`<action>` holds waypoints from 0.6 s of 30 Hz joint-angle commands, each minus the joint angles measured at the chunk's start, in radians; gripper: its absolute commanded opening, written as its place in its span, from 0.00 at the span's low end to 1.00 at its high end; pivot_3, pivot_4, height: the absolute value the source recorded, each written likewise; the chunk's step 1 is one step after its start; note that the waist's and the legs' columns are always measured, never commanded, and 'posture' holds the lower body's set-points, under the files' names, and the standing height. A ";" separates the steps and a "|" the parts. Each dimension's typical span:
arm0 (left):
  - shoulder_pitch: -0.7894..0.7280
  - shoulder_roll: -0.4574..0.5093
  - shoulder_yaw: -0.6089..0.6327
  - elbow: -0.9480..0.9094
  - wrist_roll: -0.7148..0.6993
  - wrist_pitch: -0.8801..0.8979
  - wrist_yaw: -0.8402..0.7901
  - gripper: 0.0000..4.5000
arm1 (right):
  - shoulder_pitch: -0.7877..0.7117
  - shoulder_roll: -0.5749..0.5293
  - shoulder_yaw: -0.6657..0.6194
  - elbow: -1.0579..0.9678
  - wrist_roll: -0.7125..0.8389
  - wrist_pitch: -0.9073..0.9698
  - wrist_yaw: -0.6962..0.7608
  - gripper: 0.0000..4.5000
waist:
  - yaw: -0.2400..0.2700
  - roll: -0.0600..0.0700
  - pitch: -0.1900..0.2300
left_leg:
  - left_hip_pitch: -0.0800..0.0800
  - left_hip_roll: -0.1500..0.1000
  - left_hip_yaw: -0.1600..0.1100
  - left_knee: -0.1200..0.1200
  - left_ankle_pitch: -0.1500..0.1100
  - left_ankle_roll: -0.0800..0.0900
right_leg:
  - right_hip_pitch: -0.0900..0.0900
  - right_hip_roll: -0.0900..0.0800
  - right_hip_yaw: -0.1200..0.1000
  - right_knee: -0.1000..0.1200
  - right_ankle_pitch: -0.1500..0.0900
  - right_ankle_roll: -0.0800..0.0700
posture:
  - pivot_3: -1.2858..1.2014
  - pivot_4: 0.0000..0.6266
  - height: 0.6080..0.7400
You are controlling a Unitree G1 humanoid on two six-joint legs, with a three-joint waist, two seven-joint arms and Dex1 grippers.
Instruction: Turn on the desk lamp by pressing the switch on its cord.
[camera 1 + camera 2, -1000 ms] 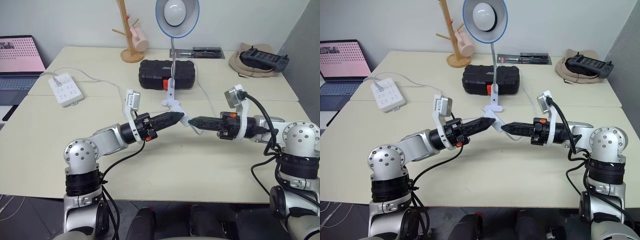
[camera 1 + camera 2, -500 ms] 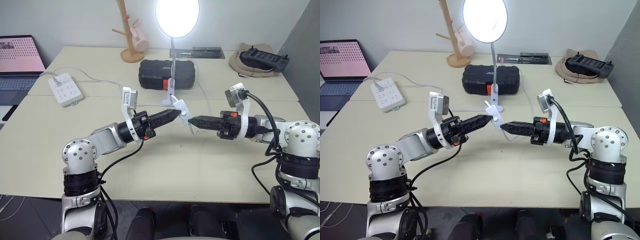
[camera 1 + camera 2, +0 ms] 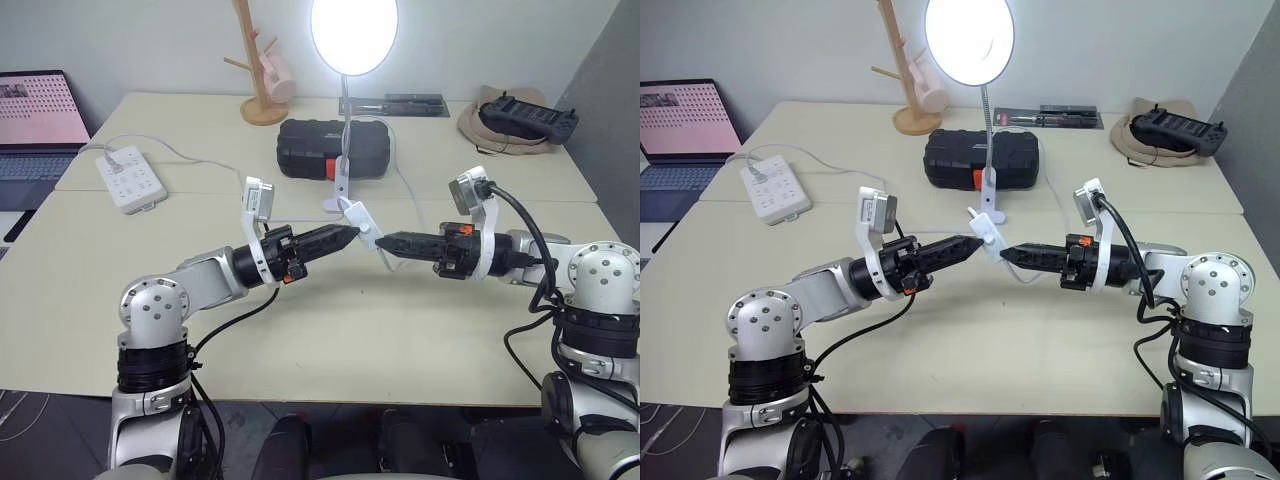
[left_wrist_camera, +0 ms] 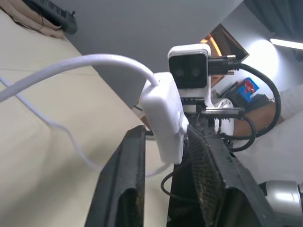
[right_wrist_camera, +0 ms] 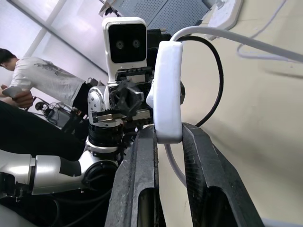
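Note:
The desk lamp (image 3: pixel 354 35) stands at the table's back, its round shade glowing bright on a thin silver stem. The white oblong switch (image 3: pixel 362 222) hangs above the table's middle between my two grippers, which point at each other. My right gripper (image 3: pixel 385 241) is shut on the switch's lower end, and the switch (image 5: pixel 168 90) rises upright from between its fingers. My left gripper (image 3: pixel 350 233) stands open with its jaws loosely astride the switch (image 4: pixel 165 116). The thin white cord (image 4: pixel 94 61) arcs away from the switch's top.
A black tool case (image 3: pixel 325 147) lies behind the grippers by the lamp's foot. A white power strip (image 3: pixel 130 178) and a laptop (image 3: pixel 35 120) are at the left, a wooden mug tree (image 3: pixel 258 70) at the back, a hat with a controller (image 3: pixel 515 118) at the back right. A person (image 5: pixel 28 80) stands beyond.
The lamp was dark a second ago and is lit now. My left gripper squeezed the switch, then eased its jaws apart. The right gripper has kept its hold.

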 commanded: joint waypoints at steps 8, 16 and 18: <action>0.007 0.215 -0.042 -0.028 0.132 -0.046 -0.185 0.85 | -0.041 -0.146 0.164 -0.029 -0.187 -0.190 0.177 0.08 | -0.001 0.001 0.000 | 0.000 -0.001 0.001 -0.001 0.000 0.000 | -0.001 0.001 0.000 0.000 0.000 0.000 | 0.52 0.24 1.00; 0.063 0.547 -0.232 -0.029 0.556 -0.389 -0.520 1.00 | -0.105 -0.263 0.584 0.112 -0.776 -0.819 0.434 0.08 | -0.003 0.001 0.001 | -0.003 0.001 0.003 -0.002 0.000 0.000 | -0.005 0.003 0.001 -0.001 0.000 0.000 | 0.52 0.24 1.00; 0.069 0.579 -0.257 -0.017 0.643 -0.477 -0.546 1.00 | -0.127 -0.254 0.668 0.178 -0.905 -0.959 0.462 0.08 | -0.004 0.002 0.001 | -0.004 0.001 0.004 -0.002 0.000 0.000 | -0.007 0.003 0.002 -0.001 0.000 0.000 | 0.52 0.24 1.00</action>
